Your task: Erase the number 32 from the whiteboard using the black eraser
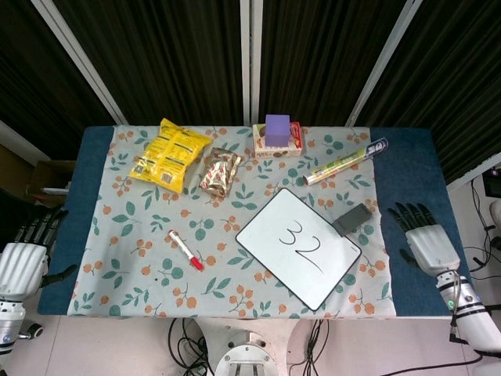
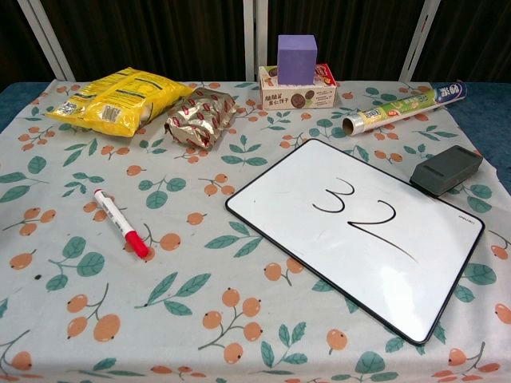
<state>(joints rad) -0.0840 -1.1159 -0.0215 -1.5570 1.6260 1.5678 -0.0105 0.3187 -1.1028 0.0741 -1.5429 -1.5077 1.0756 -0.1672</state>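
Whiteboard (image 1: 298, 248) lying flat on surface (image 1: 409, 172), "32" (image 1: 300, 240) showing unerased at its centre. Black eraser (image 1: 352, 218) sitting touching whiteboard's far right edge. Right hand (image 1: 423, 239) hovering right of whiteboard, fingers spread, holding nothing. Left hand (image 1: 23, 258) hanging well left of whiteboard, fingers spread, holding nothing.

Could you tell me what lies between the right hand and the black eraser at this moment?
Nothing stands between them. In the head view, only bare floral tablecloth and blue table edge separate the right hand from the black eraser.
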